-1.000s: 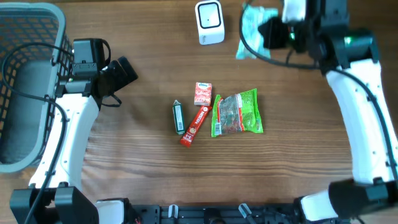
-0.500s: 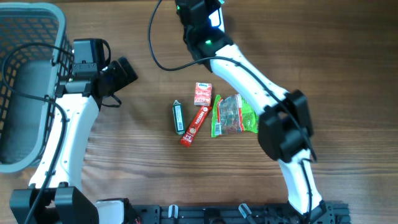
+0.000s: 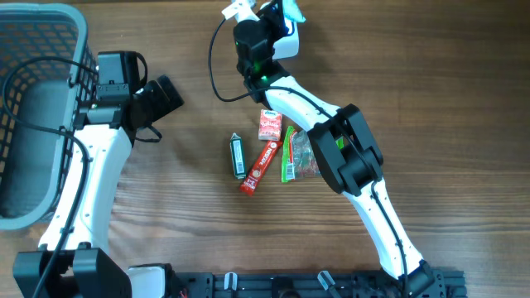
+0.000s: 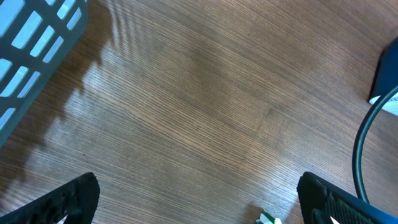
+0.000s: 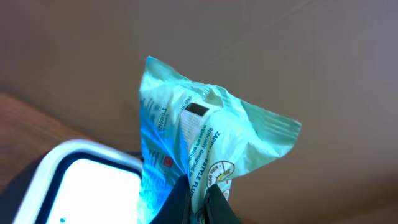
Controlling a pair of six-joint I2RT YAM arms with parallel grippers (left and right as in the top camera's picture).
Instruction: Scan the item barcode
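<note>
Right end effector (image 5: 194,202): shut tight, pinching the bottom edge of the teal packet (image 5: 199,143) between its dark fingertips
Teal packet: the item to scan, standing up out of the right end effector, clear of the table (image 4: 186,112); its crinkled top fans out to two corners, and the face with print and a small dark rectangle is turned to the wrist camera
Scanner (image 5: 81,183): white with rounded corners, just beside the right end effector, down and to the left of the packet in the wrist view; whether packet and scanner touch cannot be told
Left end effector (image 4: 199,205): jaws spread wide, holding nothing, with bare wood between the two fingertips
Basket (image 3: 50,33): grey mesh, close on the outer side of the left end effector, well apart from the right one
Cable (image 4: 364,143): dark, curving past the inner side of the left end effector
Red box (image 3: 269,124): flat on the table, nearer the robot than the right end effector, beside the right arm
Red stick (image 3: 258,165): lies slanted just past the red box, farther again from the right end effector
Green stick (image 3: 238,156): just beside the red stick, between the two end effectors
Green bag (image 3: 300,153): partly hidden under the right arm
</note>
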